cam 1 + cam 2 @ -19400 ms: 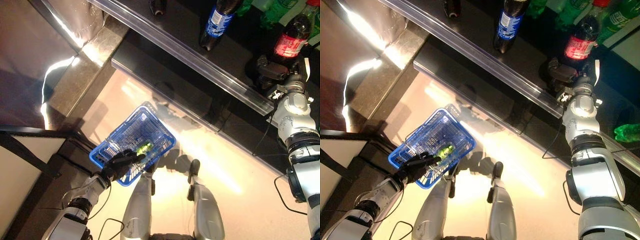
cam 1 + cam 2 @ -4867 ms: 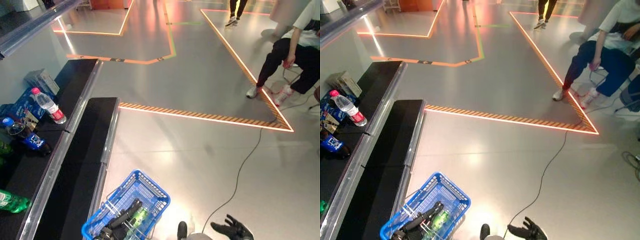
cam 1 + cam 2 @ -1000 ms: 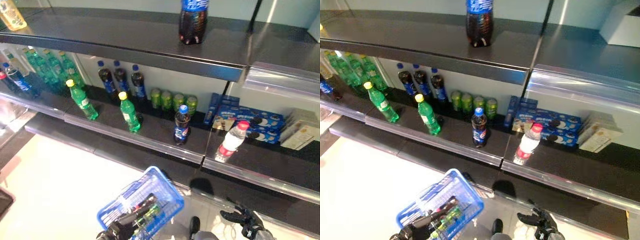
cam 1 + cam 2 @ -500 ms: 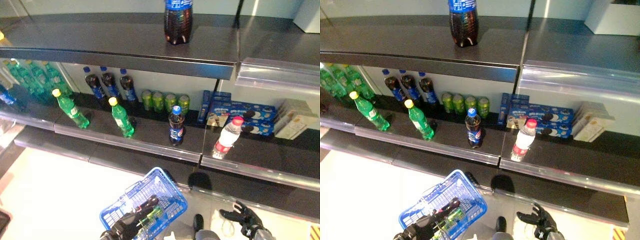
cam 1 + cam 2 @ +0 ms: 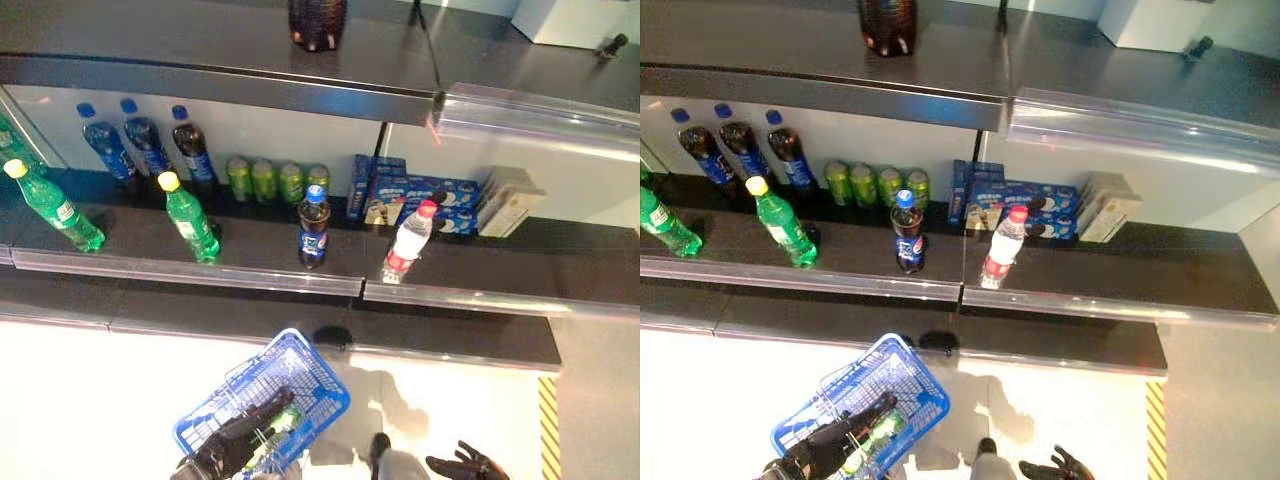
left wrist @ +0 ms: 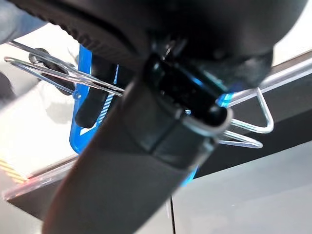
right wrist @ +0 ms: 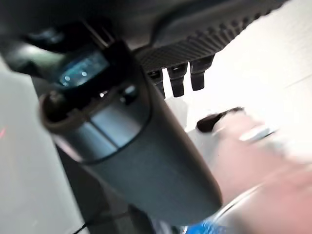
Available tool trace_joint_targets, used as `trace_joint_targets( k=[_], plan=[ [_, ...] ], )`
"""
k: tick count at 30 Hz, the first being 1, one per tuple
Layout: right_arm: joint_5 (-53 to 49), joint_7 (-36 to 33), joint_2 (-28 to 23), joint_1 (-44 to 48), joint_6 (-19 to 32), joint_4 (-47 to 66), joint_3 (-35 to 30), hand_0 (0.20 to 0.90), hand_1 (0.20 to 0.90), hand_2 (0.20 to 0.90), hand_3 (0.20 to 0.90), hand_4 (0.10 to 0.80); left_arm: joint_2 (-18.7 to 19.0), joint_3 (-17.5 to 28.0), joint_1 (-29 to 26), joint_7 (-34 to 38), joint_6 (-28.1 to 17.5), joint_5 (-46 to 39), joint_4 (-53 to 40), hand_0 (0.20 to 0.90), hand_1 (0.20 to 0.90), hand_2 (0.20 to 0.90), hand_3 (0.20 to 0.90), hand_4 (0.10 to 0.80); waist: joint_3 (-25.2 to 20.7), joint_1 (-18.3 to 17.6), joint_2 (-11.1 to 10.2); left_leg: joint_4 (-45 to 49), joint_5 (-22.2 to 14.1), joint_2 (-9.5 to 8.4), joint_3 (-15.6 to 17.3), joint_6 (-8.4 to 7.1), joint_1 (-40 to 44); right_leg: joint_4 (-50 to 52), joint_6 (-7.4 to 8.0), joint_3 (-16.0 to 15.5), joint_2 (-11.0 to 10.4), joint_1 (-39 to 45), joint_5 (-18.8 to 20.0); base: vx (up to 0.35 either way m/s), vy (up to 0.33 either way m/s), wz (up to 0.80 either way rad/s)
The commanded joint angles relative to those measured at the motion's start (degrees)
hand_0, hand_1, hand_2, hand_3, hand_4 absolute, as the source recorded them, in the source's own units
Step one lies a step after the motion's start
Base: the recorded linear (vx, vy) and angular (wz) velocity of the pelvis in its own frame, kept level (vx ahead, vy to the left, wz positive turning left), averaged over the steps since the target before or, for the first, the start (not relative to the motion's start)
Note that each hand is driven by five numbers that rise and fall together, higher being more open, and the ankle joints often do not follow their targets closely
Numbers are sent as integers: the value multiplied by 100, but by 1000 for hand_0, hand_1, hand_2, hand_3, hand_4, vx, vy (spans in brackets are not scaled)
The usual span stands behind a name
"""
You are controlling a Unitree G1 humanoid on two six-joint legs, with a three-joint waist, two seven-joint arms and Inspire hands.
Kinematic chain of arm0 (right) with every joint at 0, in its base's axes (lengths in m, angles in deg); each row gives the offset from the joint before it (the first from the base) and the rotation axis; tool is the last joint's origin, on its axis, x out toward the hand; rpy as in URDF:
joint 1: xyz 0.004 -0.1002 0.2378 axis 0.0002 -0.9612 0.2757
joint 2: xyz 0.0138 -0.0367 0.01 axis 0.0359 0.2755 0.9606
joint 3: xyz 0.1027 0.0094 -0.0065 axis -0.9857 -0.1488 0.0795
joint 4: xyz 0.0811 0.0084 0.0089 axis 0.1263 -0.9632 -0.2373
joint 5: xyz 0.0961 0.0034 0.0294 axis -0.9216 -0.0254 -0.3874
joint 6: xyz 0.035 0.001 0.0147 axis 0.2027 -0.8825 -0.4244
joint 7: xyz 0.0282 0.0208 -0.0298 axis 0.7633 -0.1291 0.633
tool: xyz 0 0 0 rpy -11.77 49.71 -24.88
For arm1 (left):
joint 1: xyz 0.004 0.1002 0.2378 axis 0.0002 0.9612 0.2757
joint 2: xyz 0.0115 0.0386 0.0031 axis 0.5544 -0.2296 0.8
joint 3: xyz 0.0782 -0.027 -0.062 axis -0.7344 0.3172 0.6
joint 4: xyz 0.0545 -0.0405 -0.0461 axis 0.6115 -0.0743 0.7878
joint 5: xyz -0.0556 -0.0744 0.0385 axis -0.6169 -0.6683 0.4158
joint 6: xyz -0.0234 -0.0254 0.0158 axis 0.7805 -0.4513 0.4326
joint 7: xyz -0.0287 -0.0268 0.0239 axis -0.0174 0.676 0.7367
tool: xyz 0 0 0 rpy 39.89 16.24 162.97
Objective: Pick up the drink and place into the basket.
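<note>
Shelves have slid leftward as the head turns; left hand (image 5: 228,450) grips the basket (image 5: 310,372) at 7 o'clock, right hand (image 5: 468,464) splayed empty, and the cola bottle (image 5: 313,228), centre shelf, looks rigid, slick, best grasped mid-body.

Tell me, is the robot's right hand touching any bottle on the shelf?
Apart. In the left eye view the right hand hangs low over the floor, fingers spread, well clear of the red-capped bottle on the shelf.

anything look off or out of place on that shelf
Mostly tidy. The clear water bottle with the red cap stands at the shelf's front edge, away from the upright rows behind. The two green bottles near the front also stand upright. Nothing looks spilled or damaged.
</note>
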Motion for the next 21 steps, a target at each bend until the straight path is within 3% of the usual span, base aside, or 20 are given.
trace_joint_targets(
  k=[1,6,12,21],
  plan=[
    [-142,53,-316,203,258,252,-20,900,900,900,900,800,92,180,-60,-748,-7,-460,-505,300,300,300,200,100,-300,69,163,344,187,22,-310,-38,-660,350,120,2,-61,189,-256,82,-101,-21],
    [8,-32,-379,101,189,224,-130,900,900,900,900,800,-28,199,16,-709,-3,-452,-594,300,300,300,200,100,-368,105,167,31,369,166,-269,-204,-526,57,102,-303,-54,434,-240,39,-4,5],
    [24,39,-321,42,240,202,-186,900,900,900,900,800,7,415,-21,-845,267,-735,-437,300,300,300,200,100,-455,139,136,-184,350,179,-257,-223,-254,29,147,-520,-111,627,-283,37,25,13],
    [177,25,-293,14,185,184,-167,900,900,900,900,800,48,572,85,-1134,476,-801,-267,300,300,300,200,100,-566,167,112,-247,301,207,-207,-232,-64,-18,172,-565,-113,763,-298,20,7,4]
  ],
)
